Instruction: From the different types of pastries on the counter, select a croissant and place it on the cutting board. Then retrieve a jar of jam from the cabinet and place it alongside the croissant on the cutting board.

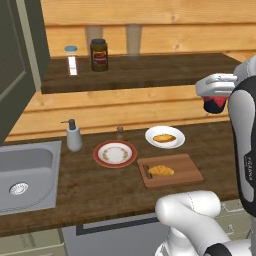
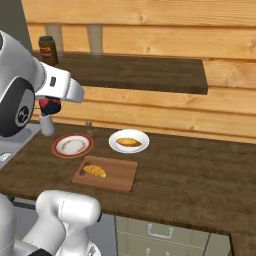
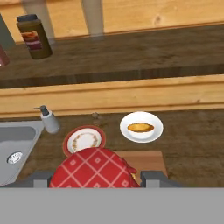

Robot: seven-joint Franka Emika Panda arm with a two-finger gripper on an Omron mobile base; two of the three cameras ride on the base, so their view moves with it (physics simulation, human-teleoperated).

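Wooden counter, croissant (image 1: 161,170) on cutting board (image 1: 187,171), pastry (image 1: 164,138) in white bowl (image 1: 175,142), end effector (image 3: 94,175) pinching jam jar (image 3: 92,169).

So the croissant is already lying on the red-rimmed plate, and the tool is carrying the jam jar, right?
Not quite: the croissant lies on the cutting board, as the left base view shows. The red-rimmed plate is bare. The tool does hold the jam jar.

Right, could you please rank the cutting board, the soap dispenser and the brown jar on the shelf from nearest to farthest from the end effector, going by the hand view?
The end effector holds the jam jar.
1. Cutting board, just below it.
2. Soap dispenser, beside the sink.
3. Brown jar, up on the shelf.
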